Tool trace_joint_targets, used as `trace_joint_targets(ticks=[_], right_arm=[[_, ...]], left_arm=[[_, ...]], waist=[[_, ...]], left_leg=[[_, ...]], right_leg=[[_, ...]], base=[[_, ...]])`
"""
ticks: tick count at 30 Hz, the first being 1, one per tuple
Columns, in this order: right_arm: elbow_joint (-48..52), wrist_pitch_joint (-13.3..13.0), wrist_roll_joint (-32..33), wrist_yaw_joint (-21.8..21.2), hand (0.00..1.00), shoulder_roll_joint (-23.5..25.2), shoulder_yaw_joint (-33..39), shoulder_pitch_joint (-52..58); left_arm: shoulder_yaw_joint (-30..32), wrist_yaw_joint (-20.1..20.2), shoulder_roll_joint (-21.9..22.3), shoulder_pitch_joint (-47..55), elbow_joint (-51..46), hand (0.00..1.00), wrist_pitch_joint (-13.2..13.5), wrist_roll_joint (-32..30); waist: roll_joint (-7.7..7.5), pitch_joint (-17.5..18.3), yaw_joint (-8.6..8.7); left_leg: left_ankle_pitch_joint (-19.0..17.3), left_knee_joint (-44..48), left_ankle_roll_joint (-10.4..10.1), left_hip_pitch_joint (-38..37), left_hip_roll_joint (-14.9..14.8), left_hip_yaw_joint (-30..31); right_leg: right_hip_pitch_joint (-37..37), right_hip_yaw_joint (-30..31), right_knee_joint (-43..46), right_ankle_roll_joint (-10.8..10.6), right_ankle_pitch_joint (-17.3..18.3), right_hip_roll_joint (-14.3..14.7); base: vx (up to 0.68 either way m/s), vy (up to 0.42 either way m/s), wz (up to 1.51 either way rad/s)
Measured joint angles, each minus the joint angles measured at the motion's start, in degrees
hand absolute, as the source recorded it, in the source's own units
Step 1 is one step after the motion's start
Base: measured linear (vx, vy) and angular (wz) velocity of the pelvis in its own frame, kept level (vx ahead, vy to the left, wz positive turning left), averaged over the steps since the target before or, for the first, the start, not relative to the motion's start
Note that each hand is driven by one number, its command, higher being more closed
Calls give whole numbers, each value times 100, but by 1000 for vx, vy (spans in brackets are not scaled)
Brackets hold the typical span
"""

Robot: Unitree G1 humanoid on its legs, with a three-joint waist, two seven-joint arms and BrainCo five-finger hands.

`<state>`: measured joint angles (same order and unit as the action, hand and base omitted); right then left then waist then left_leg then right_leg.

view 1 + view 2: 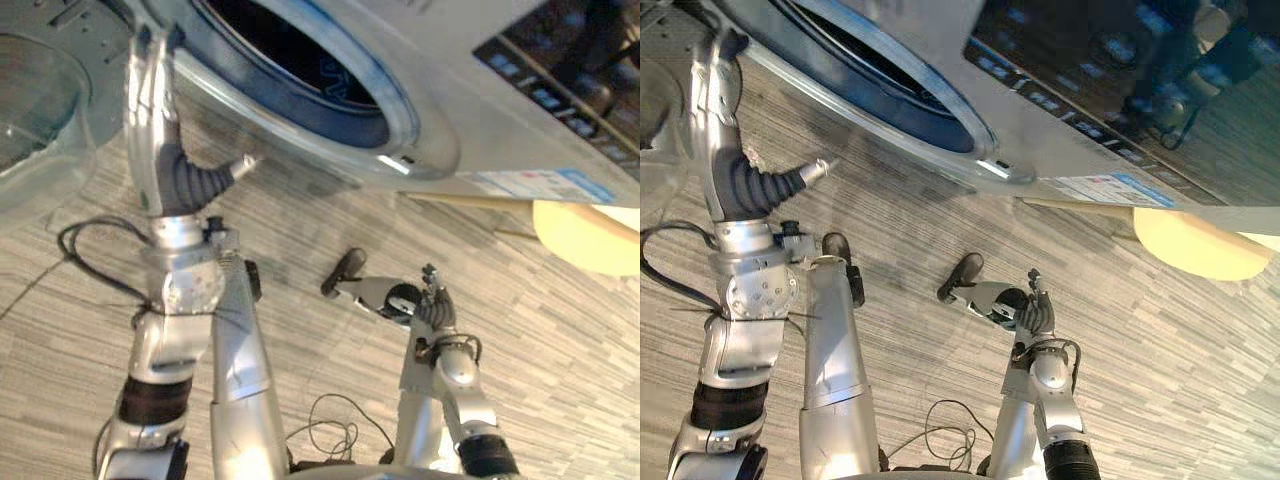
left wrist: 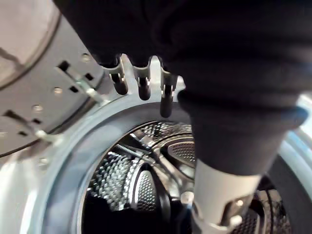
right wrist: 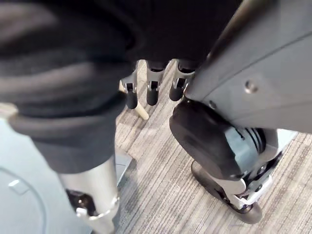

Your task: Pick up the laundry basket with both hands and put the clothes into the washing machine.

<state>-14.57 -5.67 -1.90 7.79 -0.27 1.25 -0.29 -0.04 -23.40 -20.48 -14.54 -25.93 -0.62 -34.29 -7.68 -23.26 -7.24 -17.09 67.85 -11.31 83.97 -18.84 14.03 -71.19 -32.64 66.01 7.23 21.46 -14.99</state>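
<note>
The washing machine [image 1: 480, 130] has its round door [image 1: 40, 110] swung wide to the machine's left, and the steel drum [image 2: 146, 175] is exposed. The left hand [image 1: 165, 150] is raised at the left rim of the machine's opening, fingers straight and holding nothing. The right hand [image 1: 432, 312] hangs low in front of the machine, fingers relaxed, above open grey floor [image 1: 560, 380]. A cream rounded thing [image 1: 585, 235] sits by the machine's right side. It is a chair seat, not the basket.
</note>
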Motion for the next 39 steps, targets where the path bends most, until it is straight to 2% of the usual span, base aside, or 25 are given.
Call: trace_joint_targets(ticks=[6, 10, 15, 18, 20, 23, 25, 26, 27, 30, 31, 33, 36, 37, 38, 39], right_arm=[[-84, 61, 4, 110, 0, -5, 38, -29], [-380, 186, 2, 145, 0, -6, 83, -231], [-888, 271, 2, 211, 0, -25, 120, -459], [-1347, 373, 9, 200, 0, -10, 104, -500], [-1864, 415, 18, 187, 0, 1, 74, -469], [-2224, 447, 16, 125, 0, 25, 57, -239], [-2431, 445, 0, -34, 0, 43, 58, 205], [-2513, 448, -7, -56, 0, 48, 63, 307], [-2745, 451, -61, -67, 0, 45, 135, 551], [-3122, 438, -70, -69, 0, 37, 424, 671], [-3378, 440, -97, -82, 0, 17, 786, 660], [-3656, 444, -103, -85, 0, -76, 1156, 698], [-4078, 460, -81, -175, 0, -140, 1422, 615], [-4217, 481, -53, -195, 0, -130, 1491, 504], [-4346, 504, -43, -226, 0, -100, 1564, 379], [-4409, 502, -42, -249, 0, -92, 1594, 360]], left_arm=[[15, 339, 381, 1180, -109, 0, 184, 220], [15, 619, 861, 1917, -115, 0, 207, 377], [38, 718, 1281, 2296, -103, 0, 207, 627], [203, 699, 1440, 2401, 208, 0, 321, 999], [308, 680, 1460, 2500, 990, 0, 374, 1355], [461, 683, 1426, 2713, 1845, 0, 378, 1647], [521, 701, 1300, 2953, 2913, 0, 371, 1816], [521, 709, 1276, 3008, 3182, 0, 371, 1834], [573, 718, 1300, 3097, 4044, 0, 370, 1837], [722, 723, 1486, 3084, 5256, 0, 347, 1844], [822, 735, 1627, 3008, 6097, 0, 325, 1844], [974, 790, 1778, 2922, 6750, 0, 327, 1844], [1079, 853, 1785, 2759, 7240, 0, 320, 1950], [1179, 846, 1817, 2679, 7329, 0, 326, 2076], [1184, 848, 1795, 2684, 7352, 0, 327, 2160], [1192, 846, 1768, 2686, 7377, 0, 324, 2233]], waist=[[0, 0, -112], [0, 0, -166], [2, 1, -259], [28, 15, -297], [120, 138, -290], [165, 380, -283], [248, 673, -236], [240, 752, -206], [338, 1052, -112], [470, 1289, -58], [597, 1430, 40], [747, 1570, 168], [813, 1743, 208], [810, 1758, 231], [791, 1734, 329], [742, 1740, 328]], left_leg=[[-65, 122, 0, 60, 92, 124], [-86, 124, -42, 38, 128, 294], [-107, 144, -76, -309, 215, 319], [-117, -29, -92, -1033, 301, 281], [-120, -366, -94, -1835, 309, 159], [-115, -894, -90, -2818, 311, -65], [-109, -1574, -80, -3926, 349, -253], [-104, -1782, -73, -4207, 374, -341], [-86, -2276, -44, -4838, 380, -562], [18, -2859, 99, -5667, 394, -1023], [122, -3337, 229, -6254, 445, -1337], [270, -3763, 326, -6784, 548, -1558], [404, -4204, 499, -7232, 673, -1935], [510, -4423, 601, -7344, 665, -2116], [526, -4509, 621, -7550, 779, -2154], [527, -4529, 623, -7669, 822, -2196]], right_leg=[[32, -42, 79, -17, 37, -16], [201, -188, 113, -65, 138, -24], [546, -209, 265, -73, 309, -118], [1218, -223, 247, -112, 449, -193], [1979, -262, 8, -200, 516, -204], [2838, -276, -432, -275, 483, -184], [3833, -294, -1111, -500, 342, -77], [4059, -289, -1305, -546, 287, -72], [4550, -240, -1887, -655, 58, 27], [5064, 11, -2516, -856, -235, 107], [5492, 142, -3053, -972, -532, 146], [5906, 197, -3618, -944, -883, 201], [6140, 466, -4109, -1050, -1367, 277], [6172, 531, -3953, -1170, -1293, 212], [6165, 576, -3090, -1253, -950, 56], [6239, 648, -3001, -1248, -897, 75]], base=[[3, 1, 2], [21, -4, 14], [42, -5, 22], [45, -38, 46], [37, -58, 49], [41, -37, 35], [85, 9, 31], [140, 87, 21], [129, 111, -2], [134, 146, -39], [156, 209, -42], [161, 207, -35], [121, 154, -41], [68, 104, -29], [97, 35, -10], [99, 36, -10]])
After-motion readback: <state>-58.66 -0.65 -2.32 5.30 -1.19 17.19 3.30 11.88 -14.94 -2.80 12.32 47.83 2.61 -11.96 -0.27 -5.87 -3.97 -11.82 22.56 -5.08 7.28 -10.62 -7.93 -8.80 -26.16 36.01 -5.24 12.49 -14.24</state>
